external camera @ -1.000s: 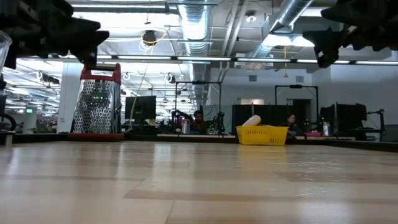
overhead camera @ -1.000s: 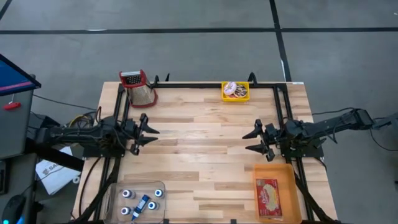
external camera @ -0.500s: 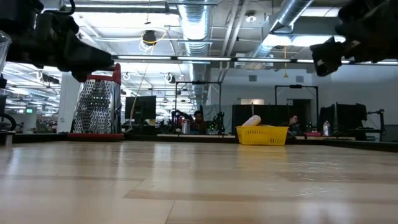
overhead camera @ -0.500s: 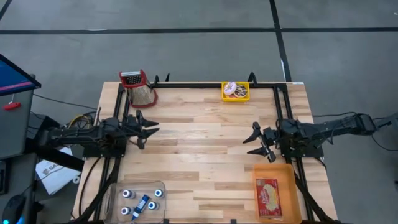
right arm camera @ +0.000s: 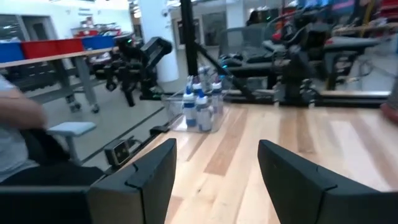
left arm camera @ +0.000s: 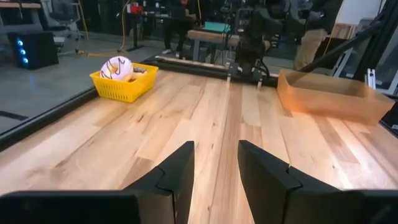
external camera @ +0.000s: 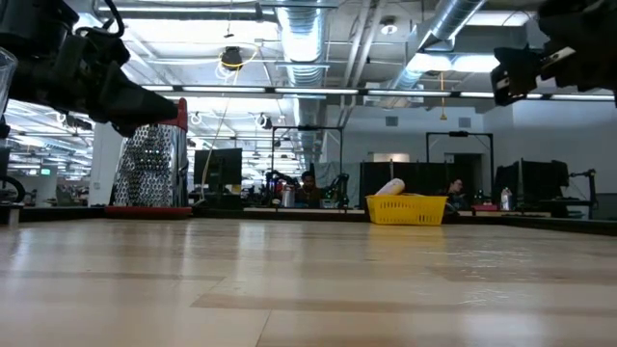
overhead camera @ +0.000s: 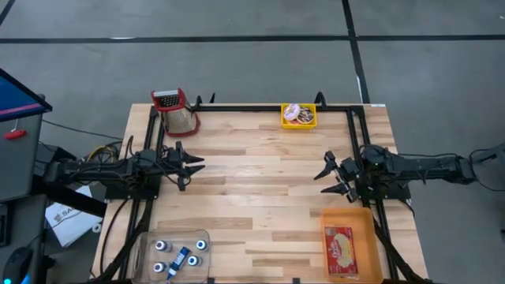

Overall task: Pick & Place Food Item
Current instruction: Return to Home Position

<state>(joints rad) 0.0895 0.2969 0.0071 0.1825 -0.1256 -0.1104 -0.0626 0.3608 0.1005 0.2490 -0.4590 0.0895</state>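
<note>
Your left gripper (overhead camera: pixel 192 167) hangs over the left side of the worktop (overhead camera: pixel 260 205), jaws parted and empty, near the box grater (overhead camera: pixel 180 114) at the far left corner. Draw that arm straight back along its own line so it stays apart from the grater. The donuts (overhead camera: pixel 293 113) lie in the yellow bin (overhead camera: pixel 300 125) at the far edge, well apart from both arms, so leave them alone. Your right gripper (overhead camera: pixel 328 175) is above the right side, likewise spread wide with nothing held, near the far end of the orange tray (overhead camera: pixel 347 217). Retract it level, without dipping, to clear that tray's rim. Go slowly and finish with both arms tucked at their bases.
</note>
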